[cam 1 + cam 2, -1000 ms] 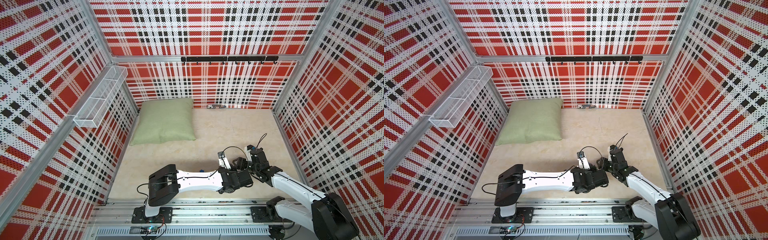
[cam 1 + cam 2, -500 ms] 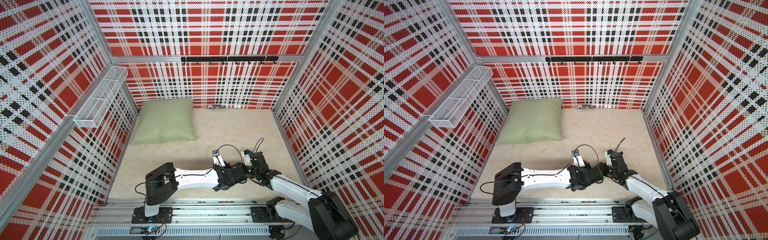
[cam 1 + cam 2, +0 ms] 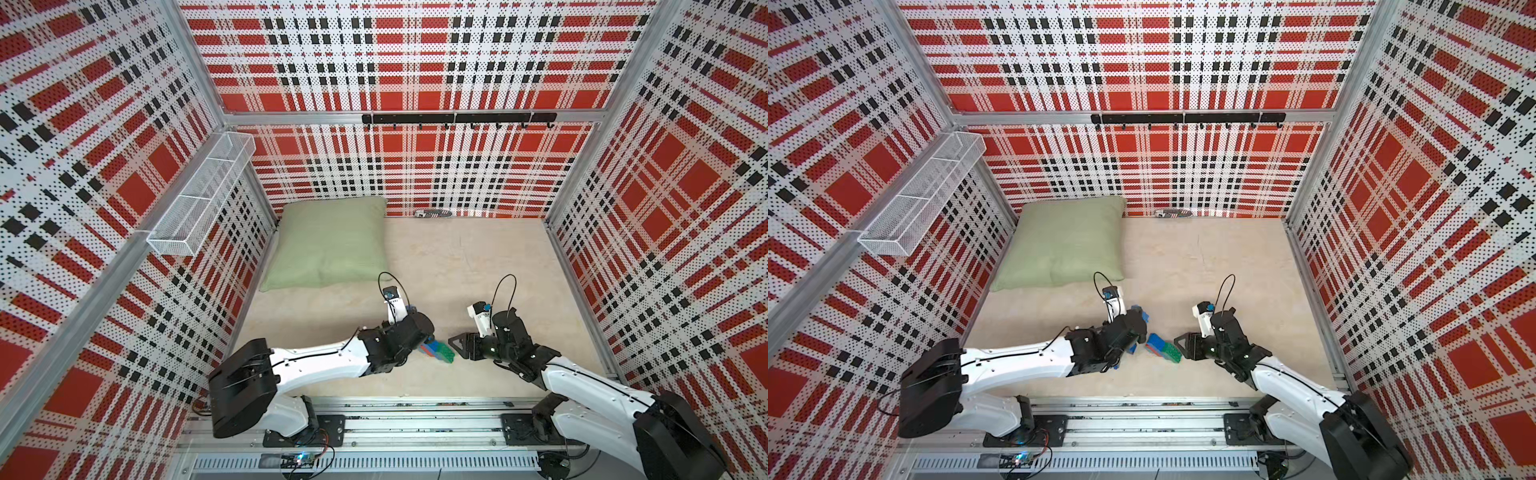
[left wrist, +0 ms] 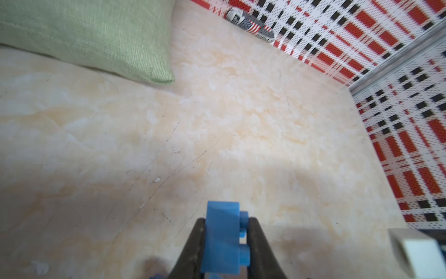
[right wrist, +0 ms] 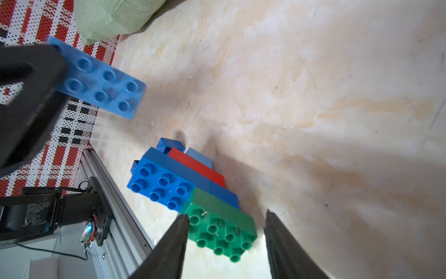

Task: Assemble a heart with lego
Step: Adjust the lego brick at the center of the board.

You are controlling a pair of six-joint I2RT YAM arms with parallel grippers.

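Left wrist view. Ana: left gripper [image 4: 226,219] was clamped on a light blue brick [image 4: 220,234], clear of the bench [image 3: 478,257].
Ben: And the heart [image 5: 169,183]?
Ana: Blue, red, green bricks joined; lay near the bench's front edge, mid-width, between both grippers. Right gripper [image 5: 225,213] stood part open, fingers [image 5: 169,248] flanking its green brick [image 5: 217,229]; contact unclear.

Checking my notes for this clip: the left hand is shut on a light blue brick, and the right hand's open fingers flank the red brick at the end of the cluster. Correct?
Not quite. The right hand flanks the green brick, not the red one. The right wrist view shows the red brick further along the cluster, away from that hand. The left hand is indeed shut on a light blue brick.
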